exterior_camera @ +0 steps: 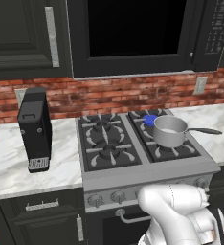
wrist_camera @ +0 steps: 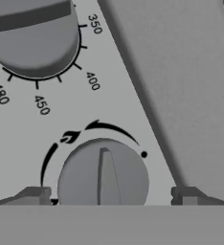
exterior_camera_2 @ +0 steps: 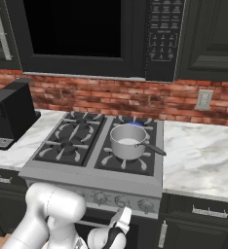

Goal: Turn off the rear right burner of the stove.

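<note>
Stainless steel fills my screens: the stove (exterior_camera: 147, 173) sits between marble counters, a silver pot (exterior_camera: 170, 131) on its right side, and just behind that pot I see the blue flame of the rear right burner (exterior_camera: 150, 119). Down at the front panel, my gripper (wrist_camera: 111, 196) has its two dark fingertips (wrist_camera: 35, 195) spread wide on either side of a round grey knob (wrist_camera: 103, 174), not touching it that I can see, with a bigger dial (wrist_camera: 35, 36) numbered 350 to 480 beyond.
</note>
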### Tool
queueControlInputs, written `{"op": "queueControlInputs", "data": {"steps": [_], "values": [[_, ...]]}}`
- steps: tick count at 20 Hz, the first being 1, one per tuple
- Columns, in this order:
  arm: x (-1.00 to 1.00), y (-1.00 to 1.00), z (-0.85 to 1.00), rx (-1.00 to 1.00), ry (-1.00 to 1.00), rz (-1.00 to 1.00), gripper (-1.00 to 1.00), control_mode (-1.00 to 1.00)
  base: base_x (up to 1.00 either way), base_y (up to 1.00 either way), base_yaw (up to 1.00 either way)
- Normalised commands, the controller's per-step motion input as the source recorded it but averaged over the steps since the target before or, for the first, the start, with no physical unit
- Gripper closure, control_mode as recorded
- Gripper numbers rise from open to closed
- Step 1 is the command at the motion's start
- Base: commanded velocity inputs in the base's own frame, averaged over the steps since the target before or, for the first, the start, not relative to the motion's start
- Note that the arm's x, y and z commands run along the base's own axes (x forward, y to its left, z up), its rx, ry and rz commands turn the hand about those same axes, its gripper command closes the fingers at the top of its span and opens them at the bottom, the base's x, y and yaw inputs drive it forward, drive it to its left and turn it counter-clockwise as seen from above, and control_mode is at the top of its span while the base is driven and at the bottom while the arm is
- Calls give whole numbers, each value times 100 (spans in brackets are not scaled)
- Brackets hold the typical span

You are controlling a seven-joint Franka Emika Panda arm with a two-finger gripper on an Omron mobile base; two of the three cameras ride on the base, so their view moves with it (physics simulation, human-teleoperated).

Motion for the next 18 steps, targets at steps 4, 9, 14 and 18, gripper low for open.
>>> {"op": "queueControlInputs", "data": {"steps": [4, 9, 14, 18], "values": [[0, 0, 13, -7, 0, -3, -100, -100, 0, 0, 0], [7, 0, 11, -11, -2, -3, -100, -100, 0, 0, 0], [13, 19, 0, -10, 0, -1, -100, -100, 0, 0, 0], [24, 27, 0, -9, 0, 0, -100, -100, 0, 0, 0]]}}
